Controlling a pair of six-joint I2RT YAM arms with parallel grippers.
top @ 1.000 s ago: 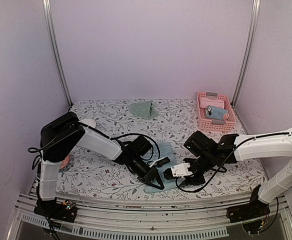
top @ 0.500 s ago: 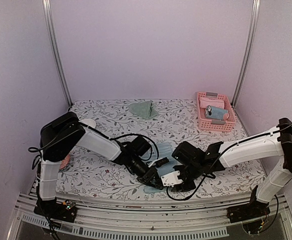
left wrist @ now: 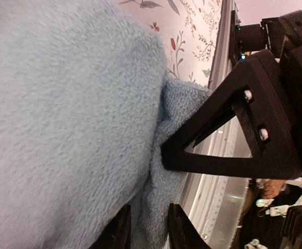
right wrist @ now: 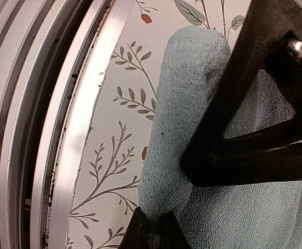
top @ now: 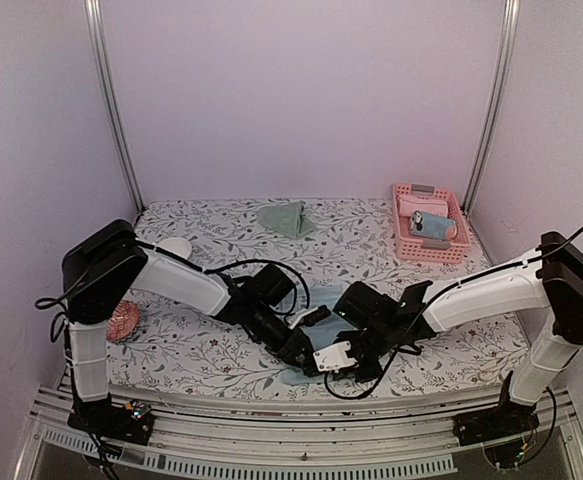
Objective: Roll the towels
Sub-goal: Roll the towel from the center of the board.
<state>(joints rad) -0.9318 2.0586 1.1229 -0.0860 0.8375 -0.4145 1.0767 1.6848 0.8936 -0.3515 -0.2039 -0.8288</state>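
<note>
The light blue towel (top: 318, 305) lies near the table's front edge, its near edge curled into a thick fold (right wrist: 187, 104). My right gripper (right wrist: 153, 231) is shut on one end of that fold, low over the cloth (top: 337, 358). My left gripper (top: 301, 352) sits right beside it; in the left wrist view its jaws (left wrist: 148, 233) stand apart, open, with a ridge of the blue towel (left wrist: 62, 129) between them. Each gripper's black finger frame shows in the other's wrist view. The sage-green towel (top: 286, 217) lies crumpled at the back centre.
A pink slatted basket (top: 428, 243) at the back right holds a rolled towel. A reddish object (top: 121, 322) and a white one (top: 176, 245) lie at the left. The metal front rail (right wrist: 73, 129) runs just beyond the blue towel's fold.
My right gripper has slid left to the blue towel's near edge and shut on the fold. The left gripper's jaws have parted where it held the towel.
</note>
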